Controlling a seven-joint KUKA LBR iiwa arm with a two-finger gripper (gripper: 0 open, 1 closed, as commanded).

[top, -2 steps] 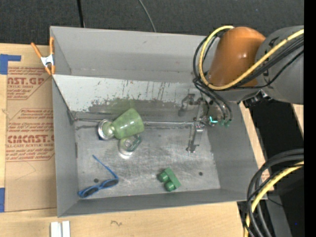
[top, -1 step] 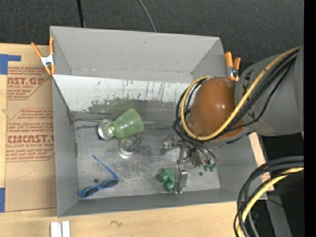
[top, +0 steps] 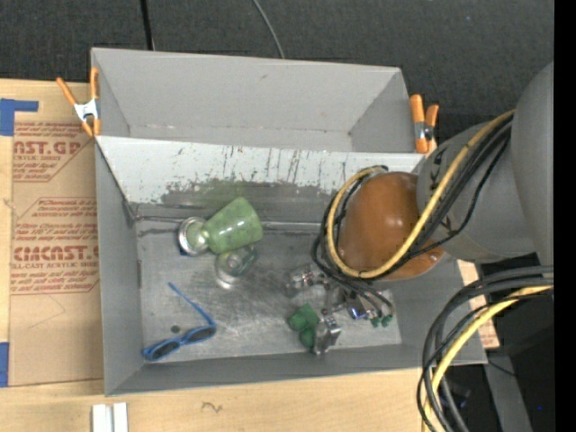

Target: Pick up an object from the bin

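Green cup (top: 231,226) lying beside clear glass (top: 231,267); blue sunglasses (top: 193,336) apart.

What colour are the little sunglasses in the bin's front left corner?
The sunglasses are blue, clearest in the camera view.

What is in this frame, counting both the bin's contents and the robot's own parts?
bin: one, grey metal, centre of view
cup: one, pale green, on its side, back left of the floor
can: one, silver, against the cup's left end
clear glass piece: one, transparent, just in front of the cup
sunglasses: one pair, blue, front left corner
small green object: one, dark green, front right, beside the gripper
gripper: one, metallic, low at front right
orange cover: one, on the wrist
cables: several, yellow and black, looped round the cover
arm: one, grey, from the right
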